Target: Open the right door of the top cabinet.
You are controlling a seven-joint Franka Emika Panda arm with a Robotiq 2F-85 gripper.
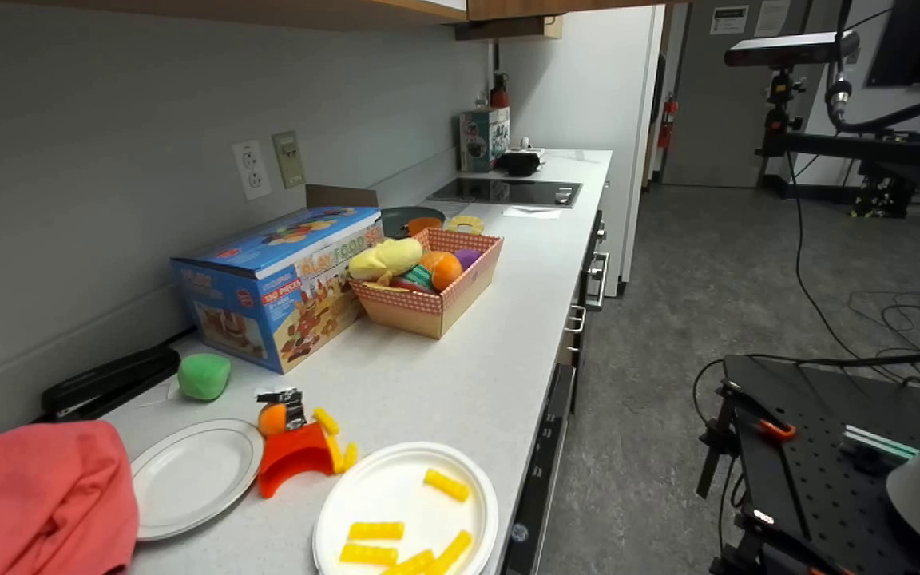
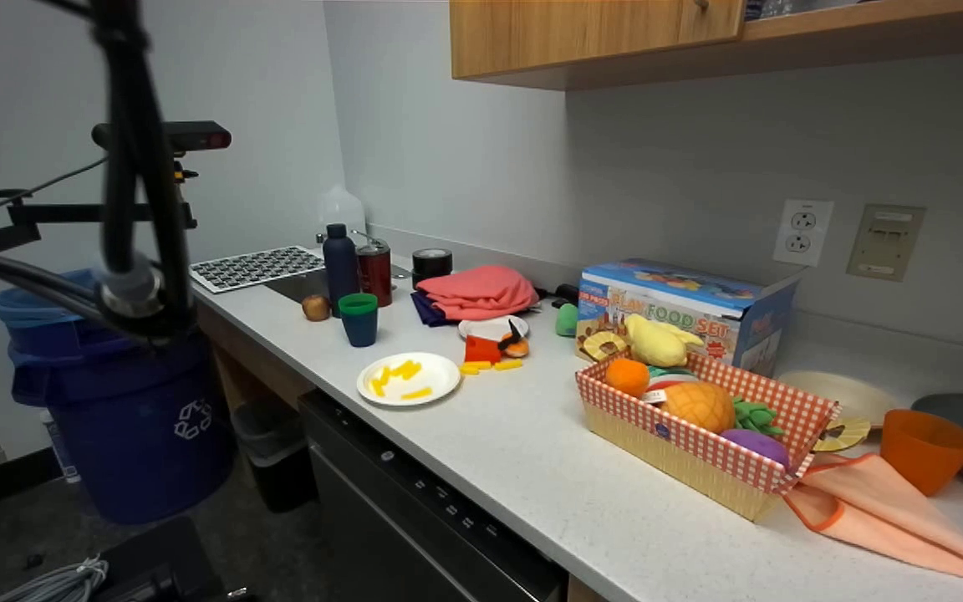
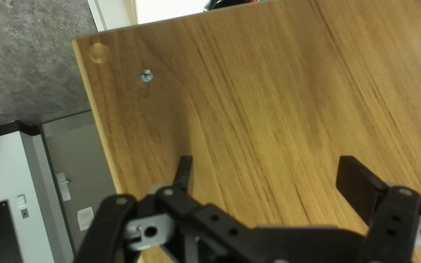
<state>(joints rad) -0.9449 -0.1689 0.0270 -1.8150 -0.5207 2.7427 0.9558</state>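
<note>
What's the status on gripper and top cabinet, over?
Gripper: jaws open, nothing held. Top cabinet: right door looks open, shelf items showing in an exterior view. No obstruction visible between jaws and door; contact unclear.

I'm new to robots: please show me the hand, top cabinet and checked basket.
Hand (image 3: 265, 173): in the wrist view, midway between open fingertips.
Top cabinet (image 2: 594, 32): in an exterior view, wooden front.
Checked basket (image 2: 665, 456): in an exterior view, tan lower wall.
</note>
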